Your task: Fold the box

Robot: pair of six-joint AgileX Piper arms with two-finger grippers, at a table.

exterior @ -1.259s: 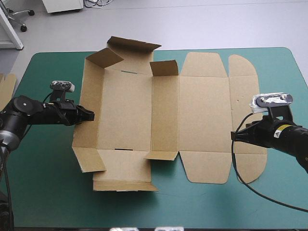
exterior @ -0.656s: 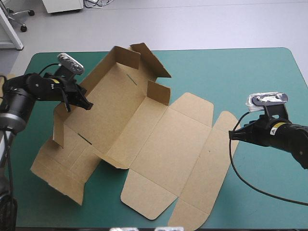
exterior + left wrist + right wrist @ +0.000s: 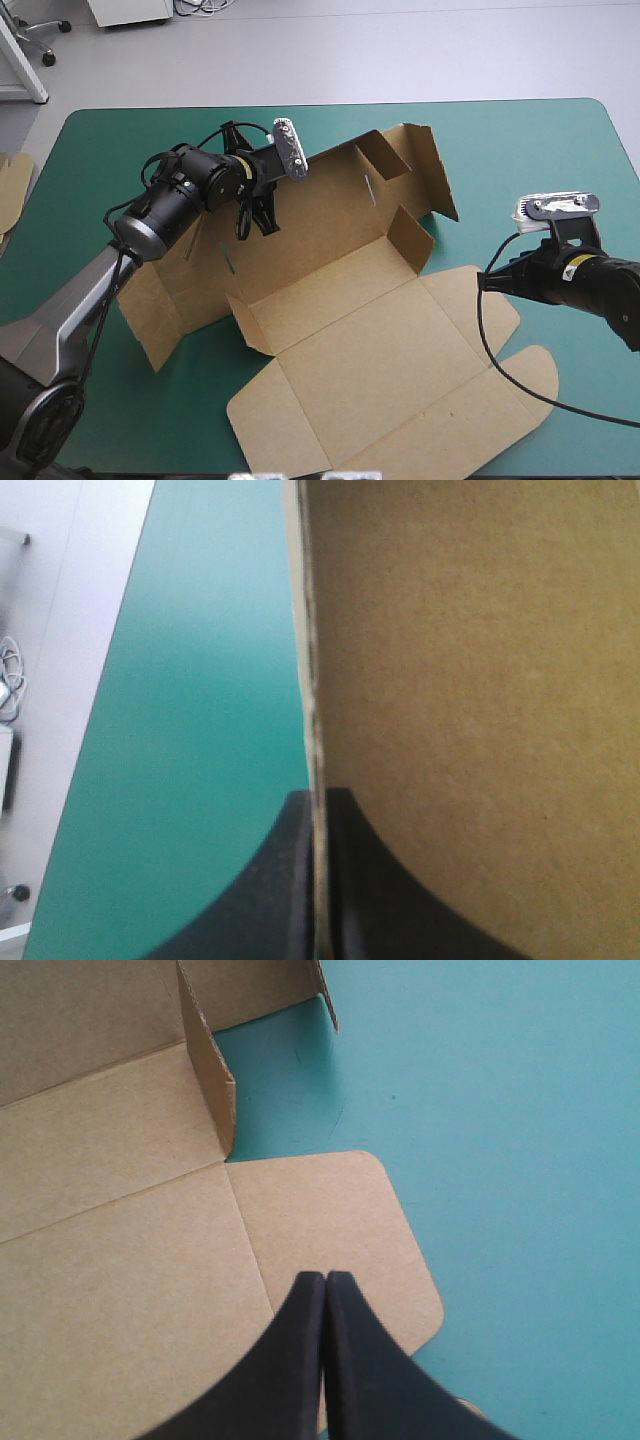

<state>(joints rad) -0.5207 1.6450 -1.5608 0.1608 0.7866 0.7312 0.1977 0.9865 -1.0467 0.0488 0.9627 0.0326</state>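
The box [image 3: 340, 330] lies askew at the centre of the teal-green cover [image 3: 560, 150], lid flat toward 5 o'clock, walls half raised toward 11 o'clock. The left gripper [image 3: 318, 798] pinches a wall edge, fingers all but closed on board. The right gripper [image 3: 326, 1280], fingers together and empty, hovers over the lid's 3 o'clock flap. Step, apparently: repositioning the sheet. Next: a steady hold while walls are tucked.

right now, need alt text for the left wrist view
The left arm's black fingers are shut on the thin edge of the brown box, whose board fills the space on one side of them. On the other side lies the teal-green table cover.
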